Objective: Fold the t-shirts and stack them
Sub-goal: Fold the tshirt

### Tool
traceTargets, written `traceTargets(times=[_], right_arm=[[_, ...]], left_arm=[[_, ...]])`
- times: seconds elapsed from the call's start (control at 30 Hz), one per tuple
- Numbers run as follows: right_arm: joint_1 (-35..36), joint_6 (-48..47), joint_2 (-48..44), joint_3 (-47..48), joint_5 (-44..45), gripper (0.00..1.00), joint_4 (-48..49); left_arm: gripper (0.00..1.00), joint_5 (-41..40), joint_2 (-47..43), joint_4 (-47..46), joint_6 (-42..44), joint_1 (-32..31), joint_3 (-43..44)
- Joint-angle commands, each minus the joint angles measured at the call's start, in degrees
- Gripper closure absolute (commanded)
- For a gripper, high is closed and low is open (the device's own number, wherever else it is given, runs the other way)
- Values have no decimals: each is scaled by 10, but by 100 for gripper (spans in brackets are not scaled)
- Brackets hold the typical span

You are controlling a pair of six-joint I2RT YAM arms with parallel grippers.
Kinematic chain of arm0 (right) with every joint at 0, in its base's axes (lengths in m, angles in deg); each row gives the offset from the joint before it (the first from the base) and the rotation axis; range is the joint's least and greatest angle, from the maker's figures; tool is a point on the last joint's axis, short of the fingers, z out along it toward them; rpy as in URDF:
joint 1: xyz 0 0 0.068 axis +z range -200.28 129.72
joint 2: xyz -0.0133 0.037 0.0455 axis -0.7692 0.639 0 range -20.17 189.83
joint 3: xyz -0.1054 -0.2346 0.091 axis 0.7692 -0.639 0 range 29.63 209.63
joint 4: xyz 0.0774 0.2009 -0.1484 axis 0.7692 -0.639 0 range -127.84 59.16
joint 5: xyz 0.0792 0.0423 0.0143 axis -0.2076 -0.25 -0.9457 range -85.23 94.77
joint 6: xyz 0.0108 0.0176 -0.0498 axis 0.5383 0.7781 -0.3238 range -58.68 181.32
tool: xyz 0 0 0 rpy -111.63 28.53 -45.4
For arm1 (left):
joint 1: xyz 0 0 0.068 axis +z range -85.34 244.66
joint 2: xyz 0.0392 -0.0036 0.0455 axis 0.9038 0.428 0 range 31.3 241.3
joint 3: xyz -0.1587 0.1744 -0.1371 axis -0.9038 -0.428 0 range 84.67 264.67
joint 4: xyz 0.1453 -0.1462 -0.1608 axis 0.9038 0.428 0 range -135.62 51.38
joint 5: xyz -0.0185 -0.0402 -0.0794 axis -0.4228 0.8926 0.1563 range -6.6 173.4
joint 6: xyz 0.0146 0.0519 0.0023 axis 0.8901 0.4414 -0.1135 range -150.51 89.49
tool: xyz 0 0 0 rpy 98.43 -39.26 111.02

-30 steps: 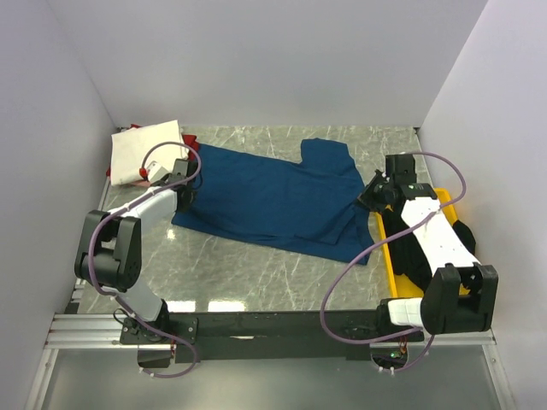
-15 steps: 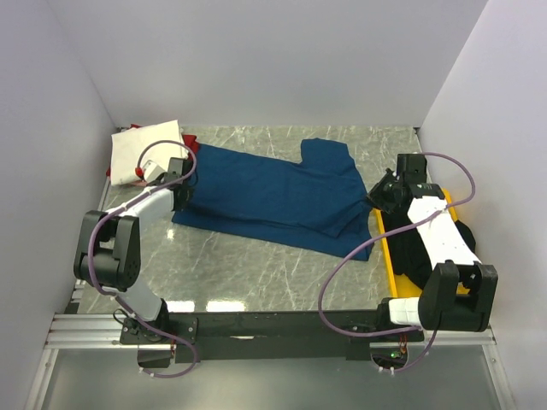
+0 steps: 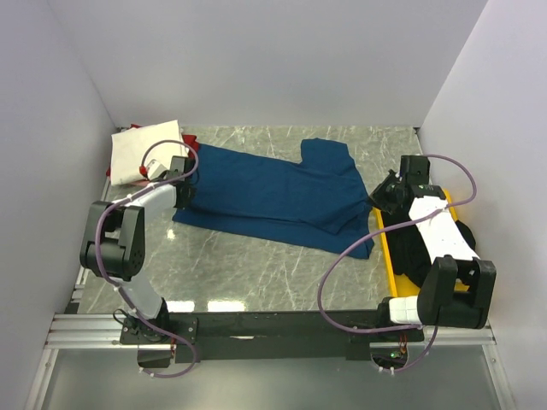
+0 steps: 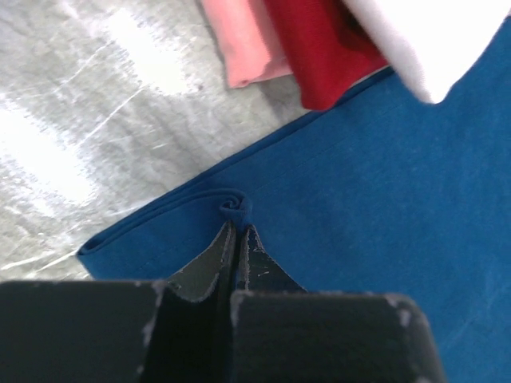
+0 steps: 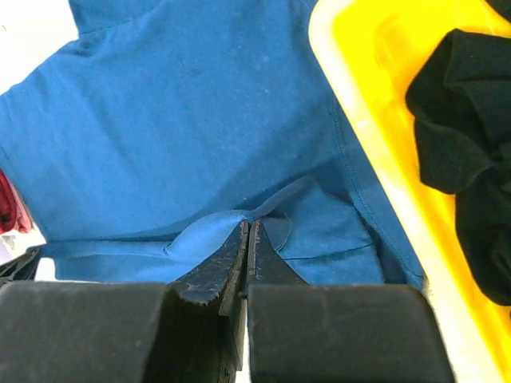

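Observation:
The dark blue t-shirt (image 3: 273,196) lies spread across the marble table, its lower part folded over. My left gripper (image 3: 184,181) is shut on a pinch of its left edge (image 4: 235,209). My right gripper (image 3: 382,195) is shut on a raised fold of its right side (image 5: 239,219). A folded cream t-shirt (image 3: 144,150) lies at the back left on a red one (image 4: 319,48). A black t-shirt (image 5: 463,152) lies crumpled in the yellow tray.
The yellow plastic tray (image 3: 386,248) stands along the table's right edge under my right arm. A pink cloth (image 4: 243,44) pokes out beside the red shirt. White walls close in the left, back and right sides.
My right gripper has moved right and slightly back with the cloth, pulling the shirt's right side over toward the tray. My left gripper has shifted slightly back, still holding the left edge.

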Motion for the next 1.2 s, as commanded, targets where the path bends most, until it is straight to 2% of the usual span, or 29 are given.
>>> traceTargets(times=[0.0, 1.17], right_arm=[[-11, -14, 8, -2, -1, 100, 24], [-24, -13, 64, 2, -11, 100, 49]], left_arm=[[97, 3, 2, -14, 7, 1, 32], [99, 18, 34, -19, 15, 17, 64]])
